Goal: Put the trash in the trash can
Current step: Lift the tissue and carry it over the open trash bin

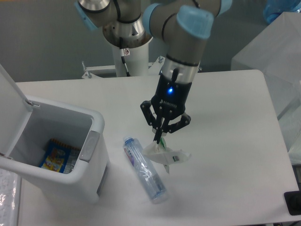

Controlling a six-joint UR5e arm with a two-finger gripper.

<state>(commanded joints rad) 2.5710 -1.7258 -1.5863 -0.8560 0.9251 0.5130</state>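
Note:
A crumpled white translucent wrapper (pixel 167 156) with a green bit hangs well above the table, pinched at its top by my gripper (pixel 157 139), which is shut on it. Just left of it, the crushed clear bottle (pixel 144 169) with a blue-white label lies flat on the table. The white trash can (pixel 59 155) stands at the left with its flip lid up and its mouth open. A blue-and-yellow snack packet (pixel 57 155) lies at its bottom.
The arm's base column (pixel 133 52) rises at the back of the table. A frosted plastic box (pixel 275 56) stands at the right edge. A small black object (pixel 293 203) sits at the table's front right corner.

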